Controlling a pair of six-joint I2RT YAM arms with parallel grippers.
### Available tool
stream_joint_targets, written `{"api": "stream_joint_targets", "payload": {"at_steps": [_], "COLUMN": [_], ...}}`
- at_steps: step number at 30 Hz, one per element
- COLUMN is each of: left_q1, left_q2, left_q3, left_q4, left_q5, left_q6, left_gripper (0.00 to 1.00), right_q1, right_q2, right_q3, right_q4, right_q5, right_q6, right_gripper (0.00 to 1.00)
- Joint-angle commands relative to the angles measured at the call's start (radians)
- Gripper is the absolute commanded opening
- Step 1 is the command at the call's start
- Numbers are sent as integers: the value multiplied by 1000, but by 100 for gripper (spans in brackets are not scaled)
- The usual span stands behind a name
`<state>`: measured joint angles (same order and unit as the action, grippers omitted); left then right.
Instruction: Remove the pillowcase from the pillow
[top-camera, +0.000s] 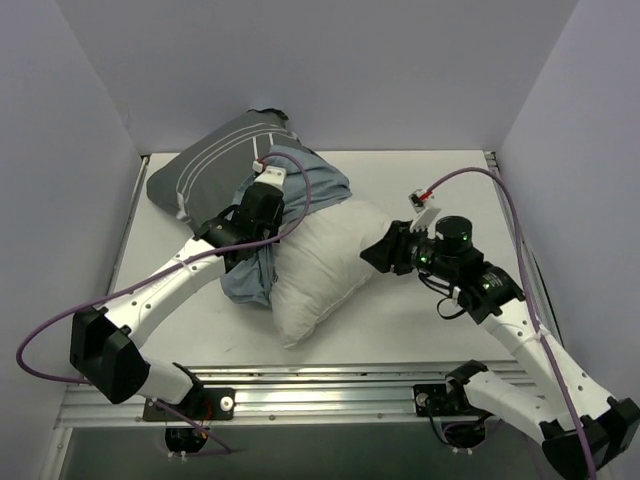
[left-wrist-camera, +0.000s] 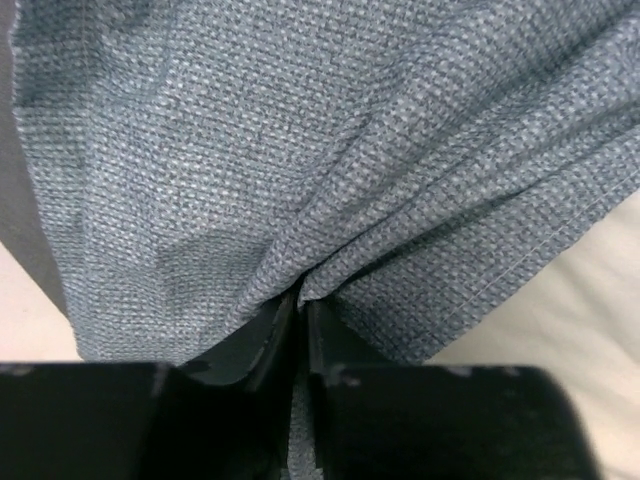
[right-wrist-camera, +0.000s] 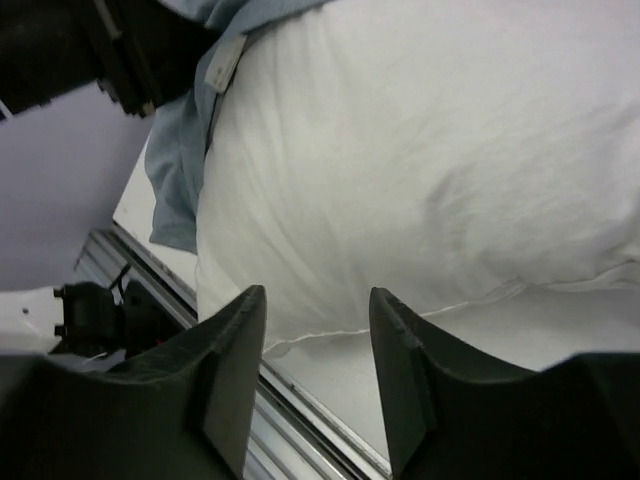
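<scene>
Left gripper (left-wrist-camera: 300, 300) is pinched tight on a fold of the pillowcase (left-wrist-camera: 300, 150). Its two dark fingers meet with the blue-grey weave gathered between them. The left arm runs from its base at the near left edge, bends at a low elbow, then slopes forward and to the right across the table (top-camera: 400, 320). Its wrist ends over the bunched cloth beside the pillow (top-camera: 320, 260).

The right gripper (right-wrist-camera: 318, 300) stands with its fingers parted and nothing between them, aimed at the pillow's seamed edge. Whether it touches the pillow cannot be told. The right arm rises from the near right corner and angles forward and left, with its wrist level with the pillow's right side.

There is one pillow and one pillowcase. The pillow lies mid-table on a slant, its nearer part bare and white. The pillowcase covers its far left part, light inner side showing where it is rucked up, and the dark striped outer side spreads toward the far left corner. A small white tag (right-wrist-camera: 222, 65) hangs at the cloth's edge. Two purple cables are visible, one along each arm.
</scene>
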<state>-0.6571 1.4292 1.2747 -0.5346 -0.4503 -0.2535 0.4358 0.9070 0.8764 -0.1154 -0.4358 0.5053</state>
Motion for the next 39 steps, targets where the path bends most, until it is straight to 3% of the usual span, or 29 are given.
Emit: {"api": "stream_joint_targets", "payload": {"at_steps": [1, 3, 4, 7, 10, 15, 22, 27, 34, 37, 39], "left_q1": [10, 10, 13, 13, 19, 36, 53, 56, 59, 59, 59], "left_q2": [-21, -52, -94, -201, -310, -449, -627, -685, -713, -730, -734], "left_q3": [31, 28, 22, -21, -78, -181, -396, -483, -506, -531, -544], "left_q4": [35, 35, 33, 9, -46, -137, -137, -113, -146, -143, -133], "left_q5": [64, 100, 111, 139, 172, 219, 292, 370, 375, 372, 377], "left_q6": [-49, -72, -96, -150, -185, -251, -371, -398, -420, -434, -438], "left_gripper": [20, 45, 67, 88, 97, 97, 96, 97, 96, 96, 96], "right_q1": [175, 266, 352, 467, 604, 782, 948, 977, 956, 903, 859], "right_q2": [24, 50, 59, 118, 199, 387, 538, 670, 805, 807, 775], "right_q3": [-5, -7, -5, 22, 58, 144, 268, 360, 385, 357, 306], "right_q4": [19, 23, 19, 0, -19, -122, -171, -275, -319, -299, -245], "right_q5": [199, 293, 396, 529, 666, 905, 997, 1069, 1184, 1197, 1171], "right_q6": [-63, -73, -71, -65, -51, 36, 71, 120, 160, 165, 161], "right_gripper": [43, 58, 64, 80, 88, 100, 100, 100, 100, 92, 74]}}
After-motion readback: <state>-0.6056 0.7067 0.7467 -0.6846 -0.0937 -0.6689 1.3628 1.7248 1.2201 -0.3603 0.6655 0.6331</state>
